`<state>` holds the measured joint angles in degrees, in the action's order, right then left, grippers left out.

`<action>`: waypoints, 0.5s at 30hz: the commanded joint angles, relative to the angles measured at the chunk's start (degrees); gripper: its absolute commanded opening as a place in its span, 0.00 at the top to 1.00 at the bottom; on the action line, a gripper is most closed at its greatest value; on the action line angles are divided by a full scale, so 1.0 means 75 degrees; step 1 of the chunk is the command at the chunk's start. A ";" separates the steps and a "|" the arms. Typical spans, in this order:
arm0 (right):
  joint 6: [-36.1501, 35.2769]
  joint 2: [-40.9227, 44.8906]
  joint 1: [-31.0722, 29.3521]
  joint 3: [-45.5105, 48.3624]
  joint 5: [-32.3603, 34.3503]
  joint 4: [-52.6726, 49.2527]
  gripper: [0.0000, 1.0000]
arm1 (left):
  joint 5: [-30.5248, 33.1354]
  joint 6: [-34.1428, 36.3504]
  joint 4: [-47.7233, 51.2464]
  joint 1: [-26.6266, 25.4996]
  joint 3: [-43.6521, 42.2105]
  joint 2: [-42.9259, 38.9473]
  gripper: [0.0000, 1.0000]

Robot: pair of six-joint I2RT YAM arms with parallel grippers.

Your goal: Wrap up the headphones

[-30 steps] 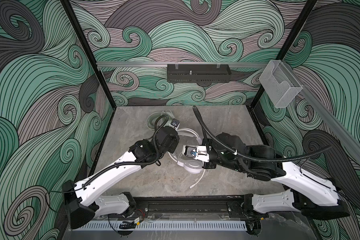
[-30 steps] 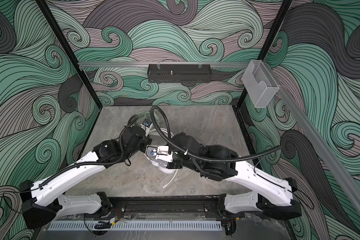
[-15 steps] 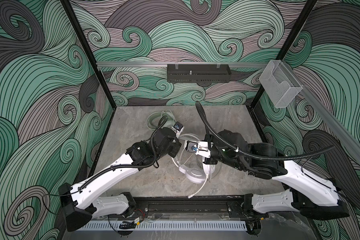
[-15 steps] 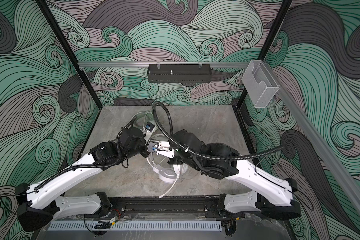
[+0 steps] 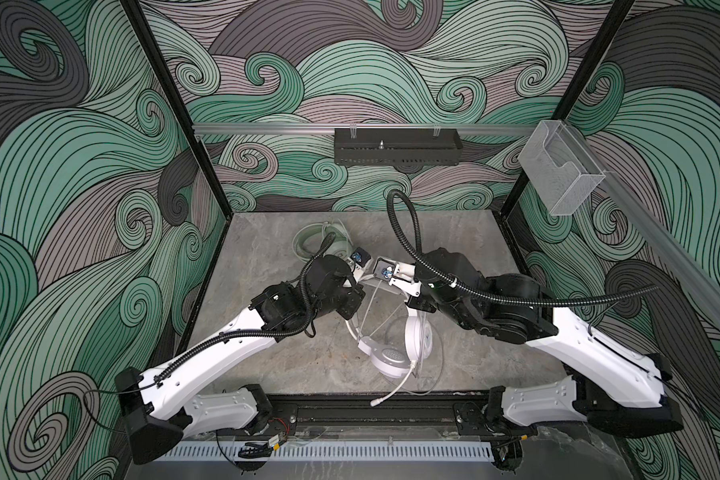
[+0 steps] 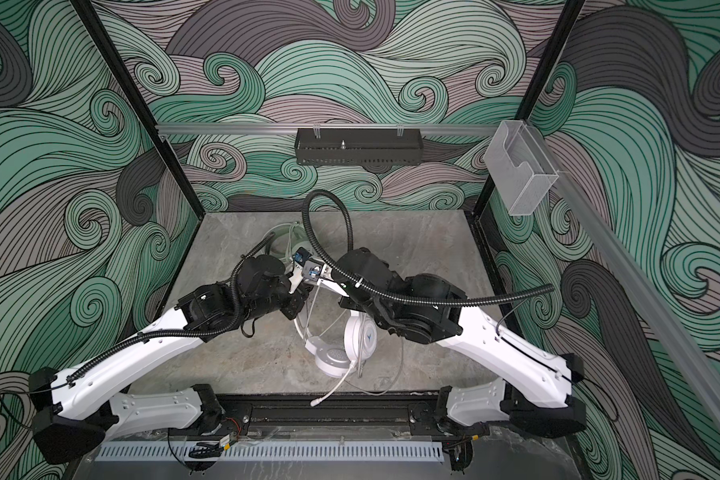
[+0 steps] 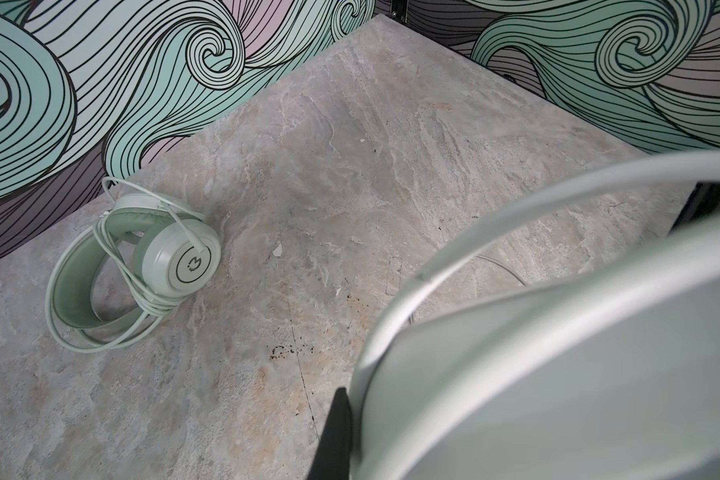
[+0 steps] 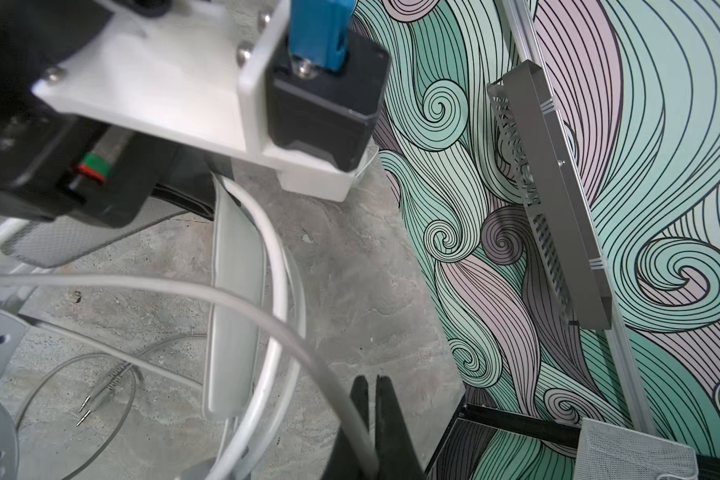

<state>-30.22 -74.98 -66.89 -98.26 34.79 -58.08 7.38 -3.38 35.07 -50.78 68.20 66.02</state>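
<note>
Right now the white headset [image 5: 395, 355] hangs below both grippers, on the side toward the arm bases. Its headband rises between them, one earcup shows a mesh face, and the other carries a blue arrow mark [image 6: 368, 337]. The left gripper [image 5: 348, 312] is closed on the headband. The right gripper [image 8: 371, 401] is also closed, its dark fingers pinching the thin pale cable [image 8: 208, 293]. A boom microphone [image 5: 393, 385] sticks out from the arrow-marked earcup. Two jack plugs [image 8: 85, 409] lie on the surface under the right gripper.

The mint green headset [image 7: 142, 257] lies flat, well beyond the left gripper toward the back wall, with its own lead looped round it.

The tabletop [image 5: 267, 357] is grey marbled stone. The walls [image 5: 80, 174] bear green, mauve and grey waves. A black tray [image 5: 395, 151] and a clear holder [image 5: 560, 176] hang on the rails.

Both sets of fingertips are hidden in both top views. Whether the earcups touch the tabletop cannot be told.
</note>
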 commanded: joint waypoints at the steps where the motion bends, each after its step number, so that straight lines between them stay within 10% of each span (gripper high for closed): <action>1: 0.0013 -0.0046 -0.0008 -0.0247 0.0360 -0.0103 1.00 | -0.0391 -0.0086 -0.0374 -0.0045 0.0076 -0.0248 1.00; 15: 0.0221 0.0695 0.0875 0.0317 0.0064 0.0149 1.00 | 0.0493 0.0216 -0.0167 -0.0043 0.0162 -0.0536 1.00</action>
<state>-29.12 -71.26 -61.06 -96.88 34.94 -58.26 10.09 -1.91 34.83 -50.81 67.35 63.88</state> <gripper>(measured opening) 0.058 0.071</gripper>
